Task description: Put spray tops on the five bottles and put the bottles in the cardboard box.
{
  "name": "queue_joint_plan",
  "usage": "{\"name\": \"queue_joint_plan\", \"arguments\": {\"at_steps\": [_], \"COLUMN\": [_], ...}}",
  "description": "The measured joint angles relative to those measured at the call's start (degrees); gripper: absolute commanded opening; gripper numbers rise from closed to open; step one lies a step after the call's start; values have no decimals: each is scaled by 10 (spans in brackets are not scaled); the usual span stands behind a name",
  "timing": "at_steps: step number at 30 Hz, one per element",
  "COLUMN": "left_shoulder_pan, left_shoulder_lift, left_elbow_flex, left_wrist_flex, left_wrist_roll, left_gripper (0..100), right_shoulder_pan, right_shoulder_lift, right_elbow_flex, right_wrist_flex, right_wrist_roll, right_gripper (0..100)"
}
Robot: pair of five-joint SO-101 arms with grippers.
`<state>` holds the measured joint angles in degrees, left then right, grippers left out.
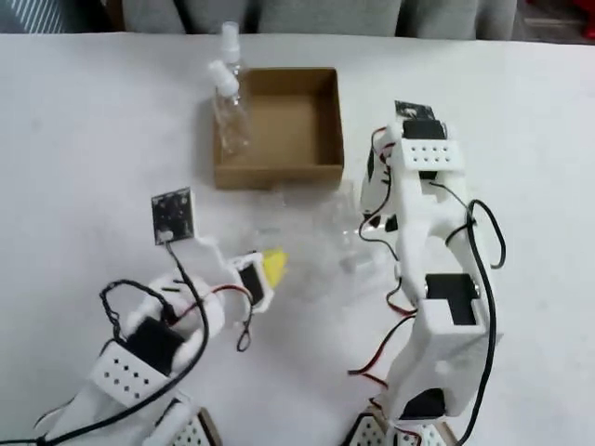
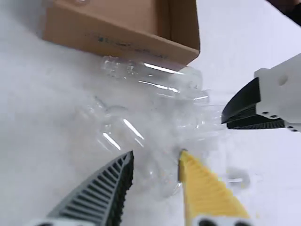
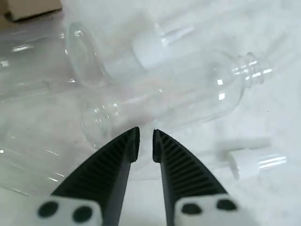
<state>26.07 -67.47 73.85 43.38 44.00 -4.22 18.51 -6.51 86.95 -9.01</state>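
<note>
Two capped bottles (image 1: 229, 98) lean at the cardboard box's (image 1: 279, 175) nine o'clock wall, so roughly three look left: clear bottles (image 1: 342, 246) lie at its six o'clock, between the spread, empty left gripper (image 2: 155, 172) and the nearly pressed-together, empty right gripper (image 3: 145, 141), which points at an uncapped bottle (image 3: 188, 101) beside a loose spray top (image 3: 254, 161).
</note>
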Motion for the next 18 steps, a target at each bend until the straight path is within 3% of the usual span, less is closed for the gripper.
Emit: {"name": "queue_joint_plan", "arguments": {"at_steps": [10,18], "left_shoulder_pan": [13,-28], "left_shoulder_lift": [215,418], "left_elbow_flex": [-81,-178], "left_wrist_flex": [-28,-29], "left_wrist_roll": [80,130], "left_gripper": [241,242], "right_shoulder_pan": [-1,-1], "right_shoulder_lift": [-5,-5], "right_elbow_flex": [19,19], "right_wrist_flex": [-39,-40], "right_wrist_roll": [1,1], "right_gripper": [30,30]}}
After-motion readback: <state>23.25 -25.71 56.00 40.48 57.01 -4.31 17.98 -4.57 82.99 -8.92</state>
